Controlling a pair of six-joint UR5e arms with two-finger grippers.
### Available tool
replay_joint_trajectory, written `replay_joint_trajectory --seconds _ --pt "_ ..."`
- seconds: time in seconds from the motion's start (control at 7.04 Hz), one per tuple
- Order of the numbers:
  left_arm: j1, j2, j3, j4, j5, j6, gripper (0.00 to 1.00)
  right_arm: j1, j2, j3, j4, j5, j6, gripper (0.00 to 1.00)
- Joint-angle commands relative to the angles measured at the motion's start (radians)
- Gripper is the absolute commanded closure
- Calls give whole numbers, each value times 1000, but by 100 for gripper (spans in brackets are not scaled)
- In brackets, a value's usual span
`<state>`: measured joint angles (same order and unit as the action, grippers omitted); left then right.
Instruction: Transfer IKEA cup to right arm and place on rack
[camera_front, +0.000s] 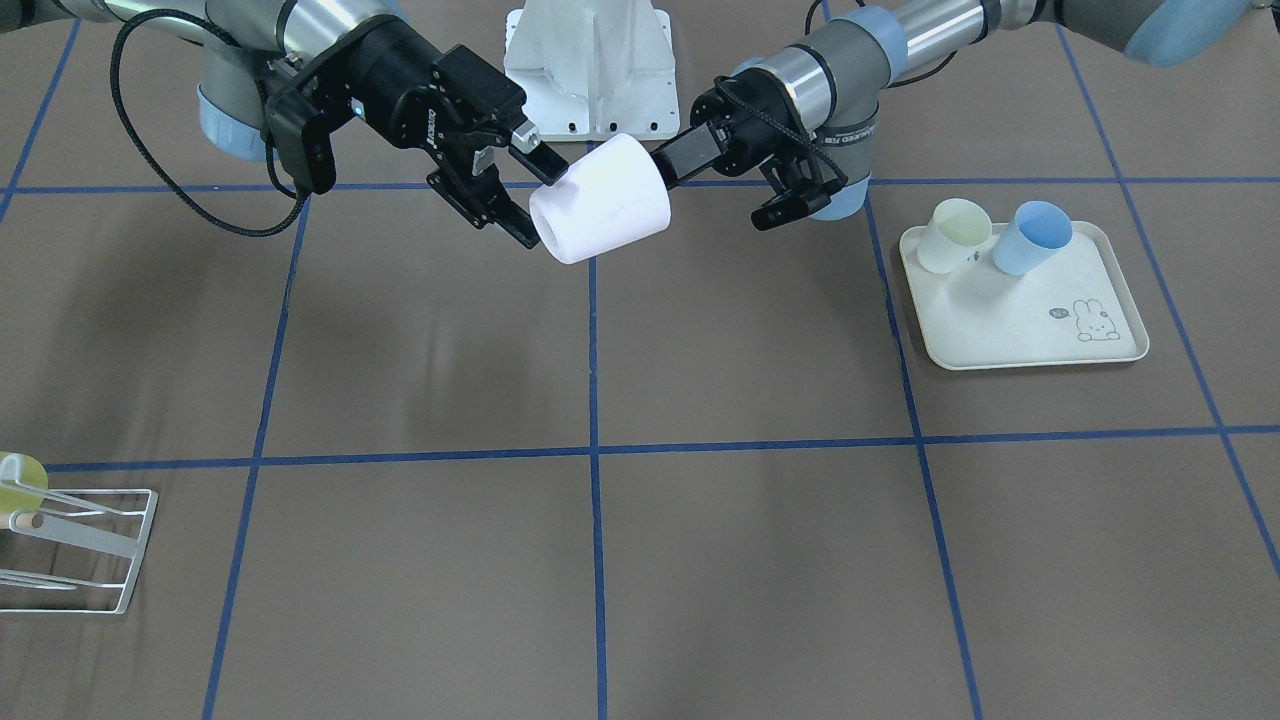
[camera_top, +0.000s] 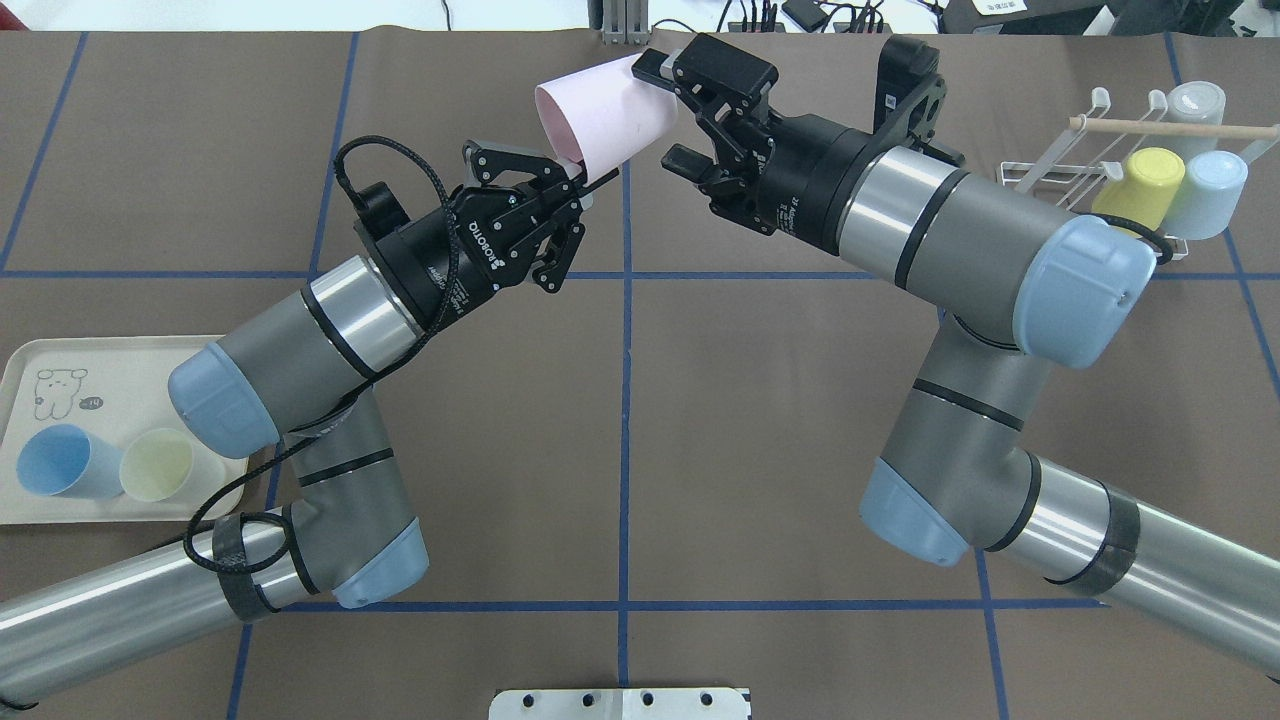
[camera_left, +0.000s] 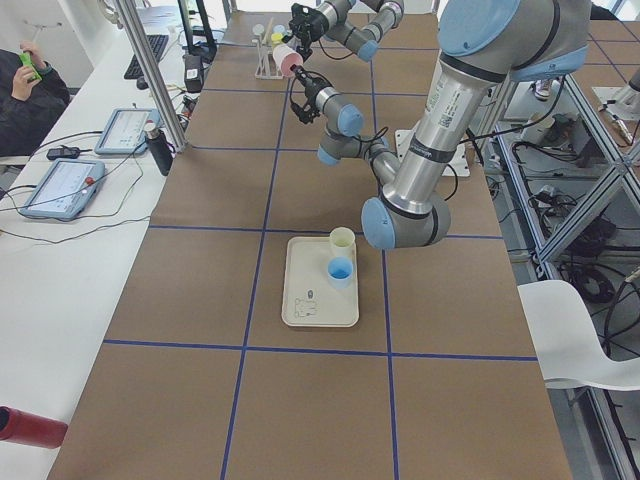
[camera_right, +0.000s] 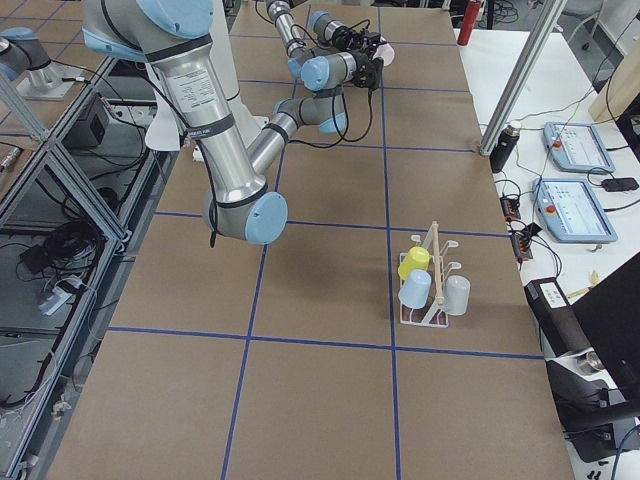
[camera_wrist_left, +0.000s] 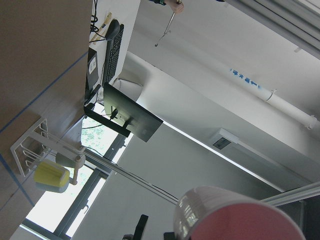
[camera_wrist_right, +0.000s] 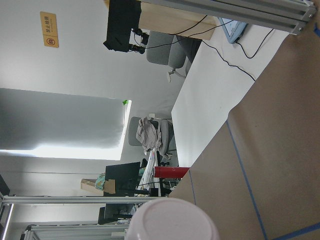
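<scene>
The IKEA cup (camera_top: 600, 115), pale pink, hangs on its side in mid-air over the table's far centre, between both arms (camera_front: 600, 200). My left gripper (camera_top: 598, 178) is shut on the cup's rim wall, at the open end (camera_front: 668, 163). My right gripper (camera_top: 660, 110) is open, with one finger on each side of the cup's base end (camera_front: 535, 200); a small gap shows at one finger. The left wrist view has the cup (camera_wrist_left: 235, 217) at its bottom edge, and the right wrist view shows the cup's base (camera_wrist_right: 172, 220). The white wire rack (camera_top: 1060, 160) stands at the far right.
On the rack hang a yellow cup (camera_top: 1140, 185), a light blue cup (camera_top: 1210, 195) and a grey cup (camera_top: 1195, 100). A cream rabbit-print tray (camera_top: 130, 390) near my left arm holds a blue cup (camera_top: 55, 462) and a cream cup (camera_top: 158, 465). A person sits beyond the side desk (camera_left: 25, 90).
</scene>
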<state>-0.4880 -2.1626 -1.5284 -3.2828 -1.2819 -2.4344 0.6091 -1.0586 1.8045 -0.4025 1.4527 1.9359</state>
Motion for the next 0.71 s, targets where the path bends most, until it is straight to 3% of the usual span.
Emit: replay_joint_trajectory --seconds 0.0,0.57 --pt "12 -5 2 0 13 0 100 0 0 -1 1 0 0 0" --pt "55 -31 2 2 58 2 100 0 0 -2 1 0 0 0"
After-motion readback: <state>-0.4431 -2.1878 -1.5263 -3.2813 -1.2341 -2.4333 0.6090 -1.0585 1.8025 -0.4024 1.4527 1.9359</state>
